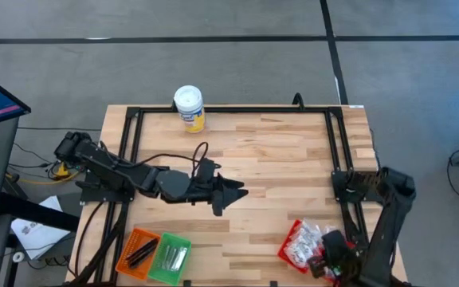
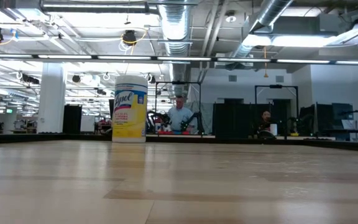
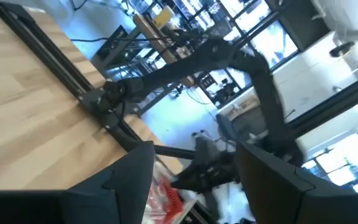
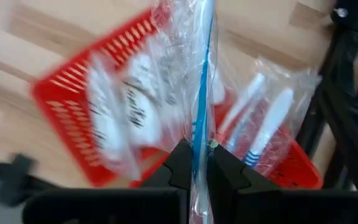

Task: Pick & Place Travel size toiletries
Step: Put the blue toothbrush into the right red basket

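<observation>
The right end effector (image 4: 194,163) is pinched shut on a clear wrapped stick (image 4: 201,93) above the red basket (image 1: 287,241), which is full of toiletries (image 1: 305,243). The left end effector (image 1: 231,195) hangs open and empty over the surface (image 1: 277,159). The orange basket (image 1: 138,251) and green basket (image 1: 170,257) hold a few items, so most sorting looks left.
</observation>
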Controlling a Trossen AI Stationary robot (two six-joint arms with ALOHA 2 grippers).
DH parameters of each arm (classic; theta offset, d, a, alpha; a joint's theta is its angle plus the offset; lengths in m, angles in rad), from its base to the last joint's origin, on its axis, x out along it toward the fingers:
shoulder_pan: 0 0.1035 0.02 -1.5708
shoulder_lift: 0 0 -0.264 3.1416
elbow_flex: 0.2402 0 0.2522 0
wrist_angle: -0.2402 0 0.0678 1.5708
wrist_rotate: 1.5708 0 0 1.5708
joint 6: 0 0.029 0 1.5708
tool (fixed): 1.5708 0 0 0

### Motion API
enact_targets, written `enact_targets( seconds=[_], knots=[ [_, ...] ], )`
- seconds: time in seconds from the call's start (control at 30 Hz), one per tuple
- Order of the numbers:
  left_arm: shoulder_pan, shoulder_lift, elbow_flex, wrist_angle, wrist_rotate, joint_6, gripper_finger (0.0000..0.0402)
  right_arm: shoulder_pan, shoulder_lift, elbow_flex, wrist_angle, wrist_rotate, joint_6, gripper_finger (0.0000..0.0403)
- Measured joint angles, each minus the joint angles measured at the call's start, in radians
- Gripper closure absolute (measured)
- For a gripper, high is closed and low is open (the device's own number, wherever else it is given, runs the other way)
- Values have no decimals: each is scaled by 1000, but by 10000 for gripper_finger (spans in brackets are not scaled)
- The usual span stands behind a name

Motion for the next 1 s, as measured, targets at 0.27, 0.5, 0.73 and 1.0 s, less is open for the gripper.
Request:
enact_targets(
  seconds=[0.27,0.5,0.73,1.0],
  knots=[
    [-10,0,0,3,1,-69,181,23,172,0,-1,-2,7,385],
    [3,0,0,1,64,-112,181,22,259,-6,0,-28,10,385],
    [10,0,0,2,72,-128,181,37,279,-47,-1,-118,10,384],
    [26,0,0,1,89,-114,181,29,277,-45,24,-160,4,313]
  ],
)
